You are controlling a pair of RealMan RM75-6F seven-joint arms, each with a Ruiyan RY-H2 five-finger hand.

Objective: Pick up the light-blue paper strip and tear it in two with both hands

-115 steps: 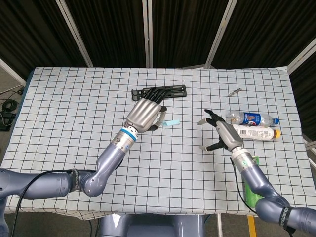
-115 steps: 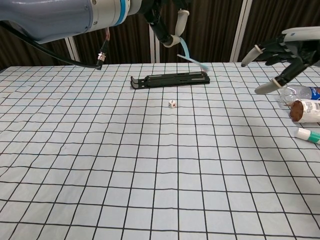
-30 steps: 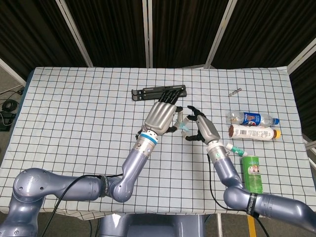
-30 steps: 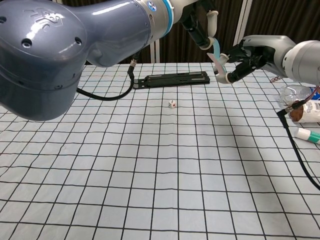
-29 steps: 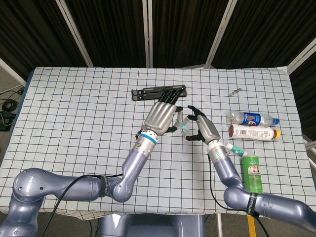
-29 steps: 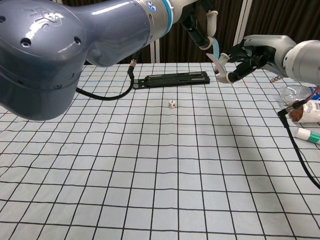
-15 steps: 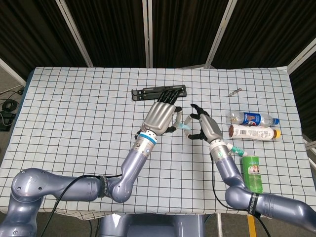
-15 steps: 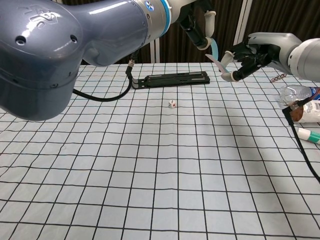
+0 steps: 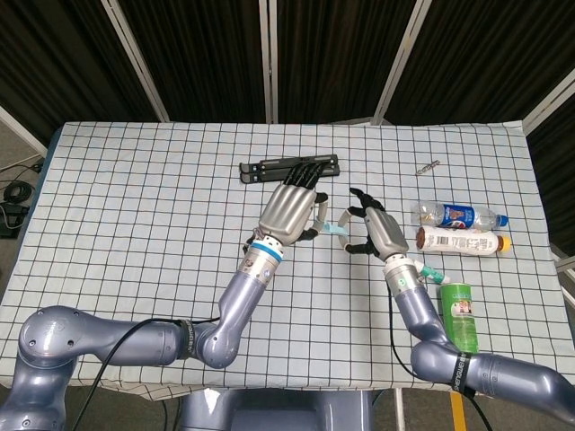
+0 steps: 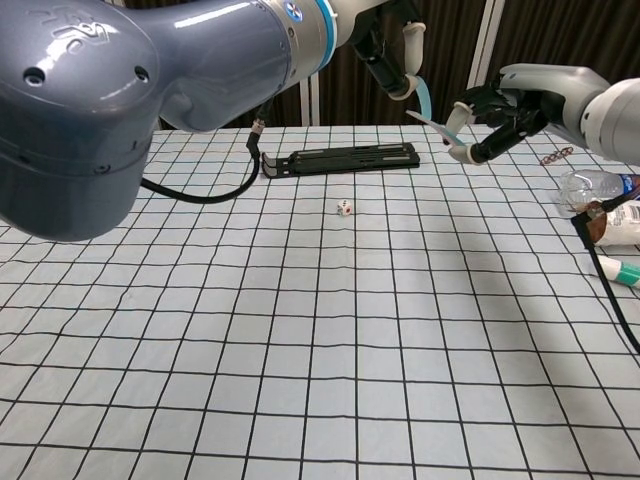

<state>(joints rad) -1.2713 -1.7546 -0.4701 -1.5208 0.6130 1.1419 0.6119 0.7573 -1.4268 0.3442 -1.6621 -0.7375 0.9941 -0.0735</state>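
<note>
Chest view only: a tiny die (image 10: 344, 208) sits on the bench (image 10: 300, 330) (head view hides it).
Strip: the light-blue paper strip (image 10: 424, 103) hangs up in the air between both hands.
Left robot hand (image 9: 289, 209): pinches the strip's top.
Right robot hand (image 10: 490, 118): fingers curl at the strip's lower end; grip, can't tell.

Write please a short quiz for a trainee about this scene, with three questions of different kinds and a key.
1. True or false: the strip lies flat on the table.
2. Which hand pinches the strip's upper end? A) left hand B) right hand C) neither
3. Fill in: the small white thing on the cloth below the black stand in the chest view is a ____.

Key
1. False: it hangs in the air between the two hands.
2. A. The right hand's fingers curl at the lower end; whether they already grip it is not clear.
3. die
</note>
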